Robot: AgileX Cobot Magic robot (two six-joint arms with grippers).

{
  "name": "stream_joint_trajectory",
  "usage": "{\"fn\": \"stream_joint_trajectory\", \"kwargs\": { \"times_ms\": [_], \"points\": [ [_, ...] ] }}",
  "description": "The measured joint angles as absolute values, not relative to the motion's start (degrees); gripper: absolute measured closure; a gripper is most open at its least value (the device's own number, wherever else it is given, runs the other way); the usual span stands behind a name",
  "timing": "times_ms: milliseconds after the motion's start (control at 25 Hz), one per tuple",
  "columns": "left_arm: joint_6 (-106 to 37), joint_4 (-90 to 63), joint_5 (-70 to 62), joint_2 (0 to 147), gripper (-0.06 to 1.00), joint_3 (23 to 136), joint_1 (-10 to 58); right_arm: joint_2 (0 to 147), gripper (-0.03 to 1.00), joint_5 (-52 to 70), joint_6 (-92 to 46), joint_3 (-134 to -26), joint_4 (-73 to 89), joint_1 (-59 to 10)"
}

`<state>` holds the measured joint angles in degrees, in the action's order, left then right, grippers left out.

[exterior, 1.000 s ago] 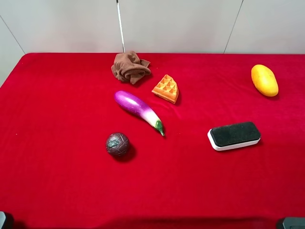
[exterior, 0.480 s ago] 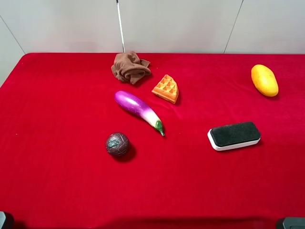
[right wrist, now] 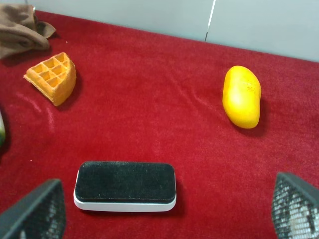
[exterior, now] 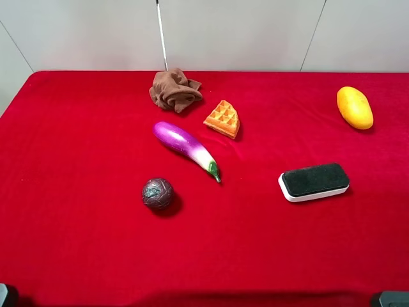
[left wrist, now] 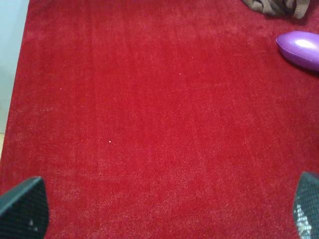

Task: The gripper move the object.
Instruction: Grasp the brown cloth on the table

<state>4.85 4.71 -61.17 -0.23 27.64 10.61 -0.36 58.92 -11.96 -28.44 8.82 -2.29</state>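
Only the high view shows the dark round ball [exterior: 158, 193]. Right pincer [right wrist: 164, 209] gapes wide before the black-topped white eraser [right wrist: 124, 185] on the red cloth surface [right wrist: 149, 104]; left pincer [left wrist: 164, 206], even wider, holds nothing.

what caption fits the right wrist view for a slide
Open fingers face a black eraser on red cloth, waffle and mango farther off.

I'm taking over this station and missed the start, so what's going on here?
Nothing is being handled yet. Over the red table, the left gripper is open above bare tabletop. The right gripper is open and faces the black eraser without touching it. The eggplant, waffle, mango, dark ball and brown rag lie apart.
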Motion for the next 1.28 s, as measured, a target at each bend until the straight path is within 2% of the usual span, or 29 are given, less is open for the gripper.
{"fn": "stream_joint_trajectory", "kwargs": {
  "times_ms": [360, 640, 1280],
  "points": [
    [4.85, 3.89, -61.17, 0.19, -0.03, 27.59, 10.61, -0.36, 0.34, 58.92, -11.96, -28.44, 8.82, -2.29],
    [4.85, 0.67, -60.17, 9.54, -0.03, 27.9, 10.61, -0.36, 0.34, 58.92, -11.96, -28.44, 8.95, -2.29],
    [3.63, -0.31, -38.03, 35.95, -0.03, 28.6, 10.61, -0.36, 0.34, 58.92, -11.96, -28.44, 9.0, -2.29]
  ]
}}
